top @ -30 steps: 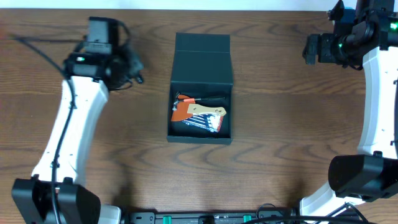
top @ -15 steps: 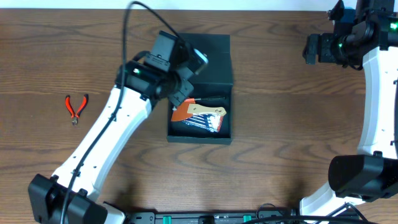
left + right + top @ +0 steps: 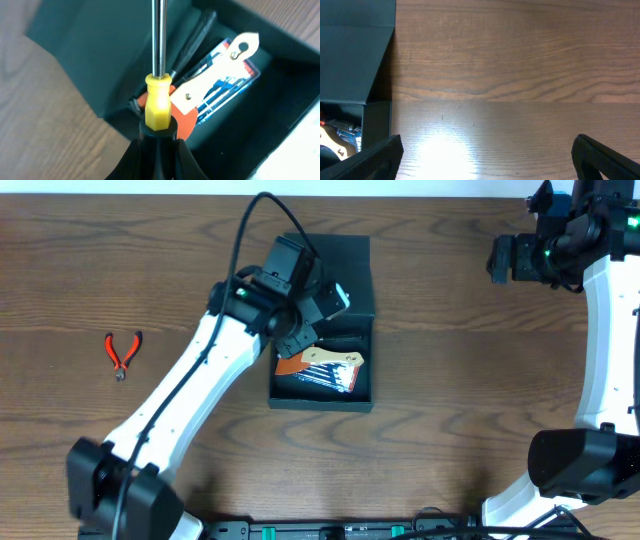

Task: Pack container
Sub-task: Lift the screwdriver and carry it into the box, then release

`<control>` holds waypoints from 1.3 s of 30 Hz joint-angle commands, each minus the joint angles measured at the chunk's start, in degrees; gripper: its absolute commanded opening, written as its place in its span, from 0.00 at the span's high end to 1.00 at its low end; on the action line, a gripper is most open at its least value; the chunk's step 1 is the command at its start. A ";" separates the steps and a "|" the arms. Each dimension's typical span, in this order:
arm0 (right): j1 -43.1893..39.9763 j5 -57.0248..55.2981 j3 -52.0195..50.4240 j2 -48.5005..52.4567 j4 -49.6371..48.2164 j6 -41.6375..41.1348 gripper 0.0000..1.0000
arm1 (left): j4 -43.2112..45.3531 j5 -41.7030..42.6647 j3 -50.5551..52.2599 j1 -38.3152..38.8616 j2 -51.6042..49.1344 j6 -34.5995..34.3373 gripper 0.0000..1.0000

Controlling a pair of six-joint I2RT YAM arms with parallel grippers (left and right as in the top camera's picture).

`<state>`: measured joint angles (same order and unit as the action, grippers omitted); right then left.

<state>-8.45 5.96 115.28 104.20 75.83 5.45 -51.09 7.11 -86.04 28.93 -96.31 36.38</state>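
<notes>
The dark teal container point(image 3: 322, 402) sits open mid-table, its flap lid point(image 3: 325, 252) folded back. Inside lie an orange-handled tool point(image 3: 290, 364) and a tan-handled scraper with a blue packet point(image 3: 335, 366). My left gripper point(image 3: 303, 330) hovers over the box's back-left corner, shut on a screwdriver point(image 3: 159, 75). The screwdriver has a yellow collar and a steel shaft that points over the container point(image 3: 280, 100). My right gripper point(image 3: 497, 258) stays open at the far right, and in its wrist view the right gripper point(image 3: 487, 160) has only bare wood between its fingers.
Red-handled pliers point(image 3: 122, 350) lie on the wooden table at the left. The container's lid and corner point(image 3: 350, 60) show at the left of the right wrist view. The table's back edge point(image 3: 420, 194) runs just behind the box.
My left arm swung from the table's left side to over the container, carrying the screwdriver. The red pliers came into sight on the left. The right arm has not moved.
</notes>
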 commanded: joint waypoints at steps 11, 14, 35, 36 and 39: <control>-0.11 -0.13 -0.44 0.17 0.26 0.83 0.01 | -0.09 -0.28 0.61 -0.09 -10.16 1.38 0.94; -0.11 -0.13 -0.44 0.17 0.26 0.83 0.01 | 0.15 -0.26 0.61 -0.09 -12.07 1.36 0.94; -0.11 -0.15 -0.44 0.17 0.63 1.09 0.01 | 1.66 -1.27 0.61 -0.24 -17.29 1.33 0.43; -0.11 -0.15 -0.44 0.17 0.68 1.09 0.01 | 1.66 -1.73 0.61 -0.24 -17.29 1.33 0.39; -0.11 -0.15 -0.44 0.17 0.70 1.07 0.01 | 1.64 -3.67 0.61 -0.24 -17.27 1.31 0.39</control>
<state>-8.45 5.96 115.28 104.20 76.42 5.65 -49.30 5.74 -85.84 28.93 -113.16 37.54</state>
